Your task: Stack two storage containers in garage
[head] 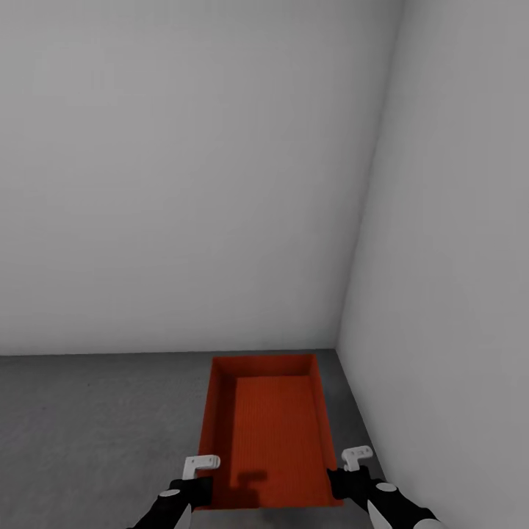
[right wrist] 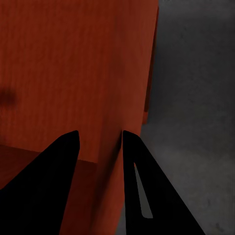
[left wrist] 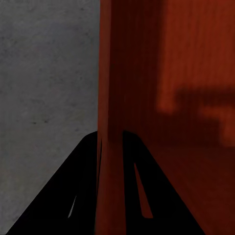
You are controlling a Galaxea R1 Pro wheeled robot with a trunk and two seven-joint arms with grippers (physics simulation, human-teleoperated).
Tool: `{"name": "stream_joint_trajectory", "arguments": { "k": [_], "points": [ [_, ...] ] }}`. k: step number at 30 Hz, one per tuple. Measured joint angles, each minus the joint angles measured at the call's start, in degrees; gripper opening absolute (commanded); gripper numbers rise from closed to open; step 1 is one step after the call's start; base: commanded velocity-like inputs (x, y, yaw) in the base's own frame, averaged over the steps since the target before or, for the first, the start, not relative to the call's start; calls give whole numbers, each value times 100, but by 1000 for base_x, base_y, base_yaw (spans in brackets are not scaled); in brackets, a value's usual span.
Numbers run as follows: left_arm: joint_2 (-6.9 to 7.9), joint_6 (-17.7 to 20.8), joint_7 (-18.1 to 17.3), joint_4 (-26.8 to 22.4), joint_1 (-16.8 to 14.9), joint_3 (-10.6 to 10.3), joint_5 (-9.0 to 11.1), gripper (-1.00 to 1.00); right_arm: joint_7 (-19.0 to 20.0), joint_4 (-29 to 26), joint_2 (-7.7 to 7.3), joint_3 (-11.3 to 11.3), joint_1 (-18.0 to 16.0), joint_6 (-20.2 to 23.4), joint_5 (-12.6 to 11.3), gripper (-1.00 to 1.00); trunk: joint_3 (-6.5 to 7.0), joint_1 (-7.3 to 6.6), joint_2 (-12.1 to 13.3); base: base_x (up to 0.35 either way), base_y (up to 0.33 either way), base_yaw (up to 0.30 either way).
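Two grippers clamped on one orange-red container (head: 275, 433).

Its side walls (near end) are pinched by the left gripper (head: 197, 481) and right gripper (head: 345, 474), above grey concrete floor (head: 95, 433).

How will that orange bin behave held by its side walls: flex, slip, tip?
Probably stiff: the storage container has straight walls with no visible bowing where the left pincer and right pincer straddle them. Likely light, being open and empty. The ribbing may help against slipping. Tipping seems unlikely, since it is low and wide.

Both grippers (head: 200, 470) (head: 351, 461) hold orange container (head: 268, 433) over grey floor (head: 95, 426), nr corner.
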Motion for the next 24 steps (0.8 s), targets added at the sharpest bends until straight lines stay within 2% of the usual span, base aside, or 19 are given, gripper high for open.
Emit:
{"name": "stream_joint_trajectory", "arguments": {
  "k": [12, 19, 22, 24],
  "points": [
    [-2, -5, 3, 7, 0, 0, 2, -100, 2, 1, -2, 0, 0, 0, 1, -100, 0, -1, 0, 14, -6, 0],
    [-4, -5, 3, 6, 0, 1, 0, -100, 3, 0, -4, 0, 0, 1, 1, -100, 0, -3, -1, 216, -111, 0],
    [-37, -6, 3, 4, 0, 88, -71, -100, 27, 0, -21, -4, 0, 2, 1, -100, 0, -3, -1, 286, -36, 0],
    [-26, -6, 0, 5, 0, 75, -59, -100, 16, 0, -12, -1, 0, 1, 1, -100, 0, -3, -1, 302, -10, 0]
  ]
}}
